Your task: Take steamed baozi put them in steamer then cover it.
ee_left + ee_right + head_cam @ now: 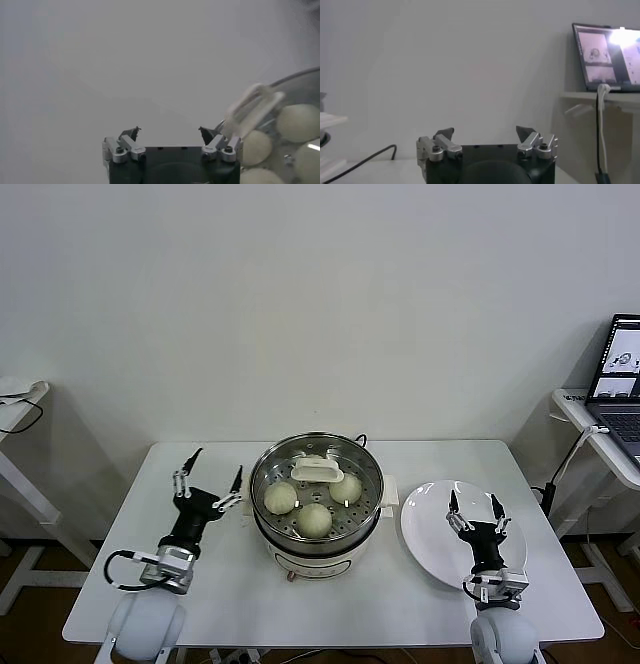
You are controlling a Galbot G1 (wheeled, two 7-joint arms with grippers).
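Head view: the round transparent glass cover [316,474] with its cream-white oblong handle sits on the shiny stainless-steel steamer [316,536] at mid-table, and at least three cream-white pleated baozi [314,520] show through it; a fourth may hide behind the handle. The left gripper [211,476] hangs just beside the pot's left wall, jaws wide and holding nothing; the right gripper [475,509] hovers over the flat white plate [425,529], jaws likewise wide and empty. With buns loaded and lid on, the work looks all but finished. The sound close would be to check the rim seats evenly all round, then draw the left arm straight back so neither jaw clips the lid
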